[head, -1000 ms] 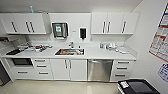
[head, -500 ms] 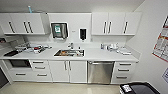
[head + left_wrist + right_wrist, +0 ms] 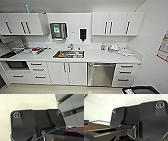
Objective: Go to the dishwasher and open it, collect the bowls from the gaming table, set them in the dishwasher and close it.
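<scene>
Facing the kitchenette, dishwasher shut

The dishwasher (image 3: pixel 101 74), bar handle up top, sits at five o'clock from the sink (image 3: pixel 69 54), between white cabinet doors (image 3: pixel 67 73) and drawers (image 3: pixel 123 74). Whether either gripper is spread: cannot tell. Risk: stopping too near would likely block the drop-down door.

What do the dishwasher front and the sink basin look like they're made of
The dishwasher front looks like brushed stainless steel: grey, softly reflective, with a metal bar handle. The sink also seems steel, with a shiny grey basin. The countertop looks smooth white, probably laminate or stone.
</scene>
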